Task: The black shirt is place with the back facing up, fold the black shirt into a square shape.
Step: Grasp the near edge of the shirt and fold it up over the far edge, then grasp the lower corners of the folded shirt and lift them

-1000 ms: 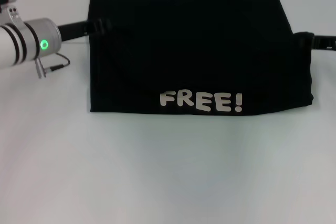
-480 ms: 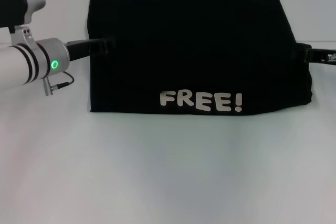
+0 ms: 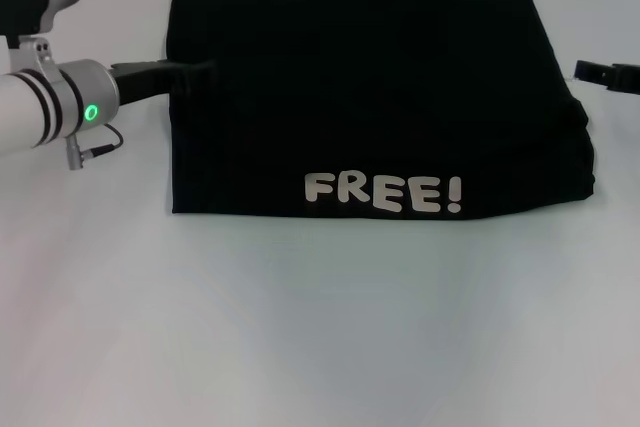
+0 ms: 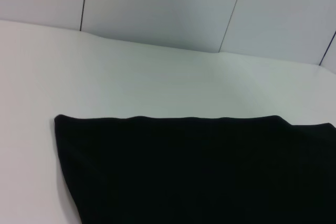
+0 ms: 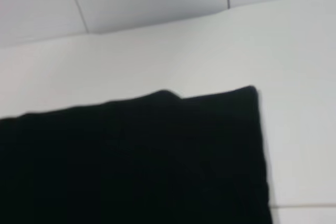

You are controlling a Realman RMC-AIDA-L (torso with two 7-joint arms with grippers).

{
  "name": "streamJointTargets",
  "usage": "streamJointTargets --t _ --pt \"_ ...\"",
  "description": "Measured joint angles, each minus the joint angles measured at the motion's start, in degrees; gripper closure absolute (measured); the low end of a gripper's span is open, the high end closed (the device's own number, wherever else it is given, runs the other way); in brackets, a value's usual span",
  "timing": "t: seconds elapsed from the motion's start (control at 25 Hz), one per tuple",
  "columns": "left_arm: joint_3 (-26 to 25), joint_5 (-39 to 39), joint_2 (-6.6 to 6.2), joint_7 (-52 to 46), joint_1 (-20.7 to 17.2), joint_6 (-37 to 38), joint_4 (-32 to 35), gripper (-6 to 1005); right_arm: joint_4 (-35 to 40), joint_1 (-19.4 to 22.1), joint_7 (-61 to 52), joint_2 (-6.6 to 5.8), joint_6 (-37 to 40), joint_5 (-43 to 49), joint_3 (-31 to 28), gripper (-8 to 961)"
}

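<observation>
The black shirt [image 3: 370, 97] lies flat on the white table as a wide folded rectangle, with pale "FREE!" lettering [image 3: 384, 193] along its near edge. My left gripper [image 3: 193, 72] reaches in from the left and meets the shirt's left edge, black against black. At the far right, my right gripper [image 3: 592, 72] hangs just off the shirt's right edge, with a strip of table between them. Both wrist views show the shirt's [image 4: 210, 177] [image 5: 131, 166] flat black cloth and its far edge, with the table and wall beyond.
The white table [image 3: 320, 327] stretches wide and bare in front of the shirt. A pale panelled wall [image 4: 157, 3] rises behind the table's far edge. My left arm's white forearm with a green light [image 3: 91, 113] lies over the table's left side.
My right gripper has drawn back to the right, off the shirt's right edge, which has dropped flat. My left arm dipped toward the front, then moved back slightly at the left edge.
</observation>
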State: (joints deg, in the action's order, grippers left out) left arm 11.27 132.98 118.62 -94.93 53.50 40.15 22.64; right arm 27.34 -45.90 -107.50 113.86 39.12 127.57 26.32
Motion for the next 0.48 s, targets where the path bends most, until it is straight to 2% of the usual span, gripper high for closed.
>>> streamJointTargets --t 0.12,0.24,0.36,0.48 --pt "3.4 0.2 0.05 -2.6 -2.2 5.0 3.3 444 0.6 1.5 -0.2 -0.96 4.5 -2.5 -0.1 293" --pt "8.4 0.2 0.12 -5.6 -6.2 13.4 8.0 320 1.5 3.7 -0.4 -2.46 13.6 -4.9 -0.2 200" --pt "11.4 0.1 0.57 -7.0 -10.3 21.4 12.7 212 1.7 6.4 -0.6 -4.00 24.6 -7.1 -0.3 211" --pt "12.7 0.2 1.66 -7.1 -13.8 26.0 16.2 132 1.7 8.0 -0.9 -4.66 31.1 -7.8 -0.4 219"
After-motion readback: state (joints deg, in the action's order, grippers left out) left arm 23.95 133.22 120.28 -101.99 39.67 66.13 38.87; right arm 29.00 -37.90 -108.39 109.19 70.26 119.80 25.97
